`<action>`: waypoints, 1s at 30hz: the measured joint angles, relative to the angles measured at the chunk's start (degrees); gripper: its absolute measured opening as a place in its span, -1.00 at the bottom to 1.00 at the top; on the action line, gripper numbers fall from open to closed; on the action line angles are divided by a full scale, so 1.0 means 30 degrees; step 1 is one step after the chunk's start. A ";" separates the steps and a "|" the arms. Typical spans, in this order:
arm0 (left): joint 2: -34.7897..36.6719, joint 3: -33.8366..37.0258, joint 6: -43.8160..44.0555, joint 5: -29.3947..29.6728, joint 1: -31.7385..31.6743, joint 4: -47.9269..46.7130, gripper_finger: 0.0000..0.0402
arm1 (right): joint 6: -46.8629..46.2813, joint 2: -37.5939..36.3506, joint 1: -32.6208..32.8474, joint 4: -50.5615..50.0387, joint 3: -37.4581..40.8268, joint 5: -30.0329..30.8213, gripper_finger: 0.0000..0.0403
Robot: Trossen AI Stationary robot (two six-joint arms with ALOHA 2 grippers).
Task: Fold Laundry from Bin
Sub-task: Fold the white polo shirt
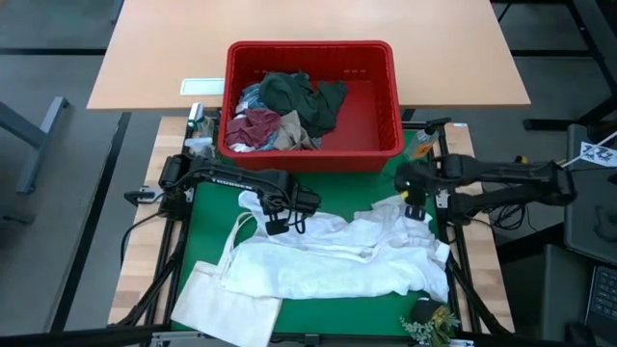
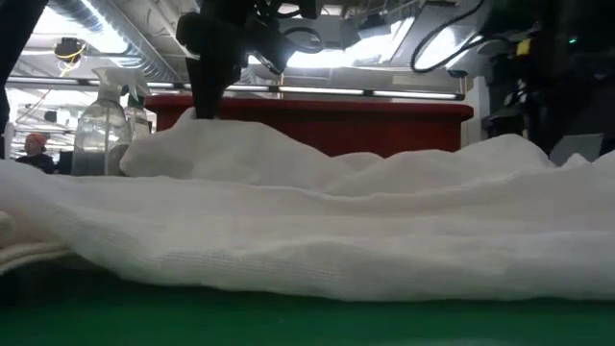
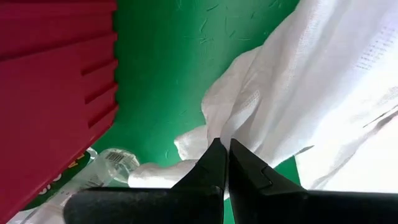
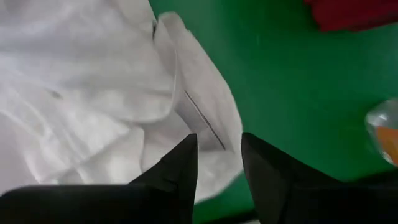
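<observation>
Left tool [image 3: 225,152] pinched on white garment [image 1: 328,255]; right tool [image 4: 217,155] parted above it.

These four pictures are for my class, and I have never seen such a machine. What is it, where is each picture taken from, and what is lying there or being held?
It is a robot with two dark arms at a table. One picture looks straight down, one looks level across the table, and one comes from each wrist. On the green mat lies a white garment; a white tote bag lies at the near left corner. Behind stands a red bin of more laundry. The left hand is pinched shut on the garment's edge. The right hand is open, over the garment's other side, holding nothing.
</observation>
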State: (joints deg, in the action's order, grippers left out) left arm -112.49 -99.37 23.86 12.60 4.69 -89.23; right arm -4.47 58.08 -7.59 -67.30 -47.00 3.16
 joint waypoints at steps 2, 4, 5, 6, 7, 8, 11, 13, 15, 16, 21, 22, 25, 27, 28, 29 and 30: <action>0.0000 0.0000 0.0000 -0.0007 0.0000 0.0077 -1.00 | 0.0154 0.0394 -0.0868 0.0520 0.0000 -0.0845 -0.38; 0.0000 0.0000 0.0015 0.0000 0.0000 0.0138 -1.00 | 0.0169 0.0915 -0.1580 0.0655 0.0000 -0.1363 -0.38; 0.0000 0.0000 0.0015 -0.0002 0.0000 0.0131 -1.00 | 0.0161 0.1221 -0.1884 0.0642 0.0000 -0.1416 -0.38; 0.0000 0.0000 0.0015 0.0000 0.0000 0.0153 -1.00 | 0.0169 0.1523 -0.2136 0.0624 0.0000 -0.1350 -0.38; 0.0000 0.0000 0.0013 -0.0002 0.0000 0.0172 -1.00 | 0.0195 0.1847 -0.2360 0.0626 0.0000 -0.1176 -0.38; 0.0000 0.0000 0.0015 -0.0004 0.0000 0.0171 -1.00 | 0.0377 0.2195 -0.2557 0.0638 0.0000 -0.1036 -0.38; 0.0000 0.0000 0.0015 0.0000 0.0000 0.0365 -1.00 | 0.1650 0.3228 -0.3094 0.0756 0.0000 -0.0927 -0.38; 0.0000 0.0000 0.0015 0.0000 0.0000 0.0602 -1.00 | 0.2180 0.3980 -0.3294 0.1026 0.0000 -0.0920 -0.38; 0.0000 0.0000 0.0015 0.0000 0.0000 0.0832 -1.00 | 0.2554 0.4728 -0.3439 0.1204 0.0000 -0.0920 -0.38; 0.0000 0.0000 0.0015 0.0000 0.0000 0.0942 -1.00 | 0.2685 0.5092 -0.3513 0.1287 0.0000 -0.0919 -0.38; 0.0000 0.0000 0.0015 0.0000 0.0000 0.1137 -1.00 | 0.3539 0.6681 -0.3488 0.1662 0.0000 -0.0909 -0.38; 0.0000 0.0000 0.0014 0.0000 0.0000 0.1137 -1.00 | 0.3643 0.6974 -0.3485 0.1662 0.0000 -0.0913 -0.38; 0.0000 0.0000 0.0007 0.0000 0.0036 0.1137 -1.00 | 0.3671 0.7816 -0.3485 0.1778 0.0000 -0.0624 -0.38; 0.0000 0.0000 0.0007 0.0000 0.0095 0.1137 -1.00 | 0.3688 0.8310 -0.3485 0.1930 0.0000 -0.0057 -0.38; 0.0000 0.0000 0.0007 0.0012 0.0126 0.1137 -1.00 | 0.3680 0.8550 -0.3485 0.1990 0.0000 0.0167 -0.38; 0.0000 0.0000 0.0007 0.0011 0.0173 0.1137 -1.00 | 0.3687 0.8786 -0.3485 0.2035 0.0000 0.0383 -0.38; 0.0000 0.0000 0.0007 0.0015 0.0228 0.1137 -1.00 | 0.3688 0.8998 -0.3485 0.2065 0.0000 0.0468 -0.38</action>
State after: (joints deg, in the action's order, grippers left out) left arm -112.49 -99.37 23.88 12.64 5.37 -85.82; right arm 6.59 85.07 -18.04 -61.10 -47.00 4.57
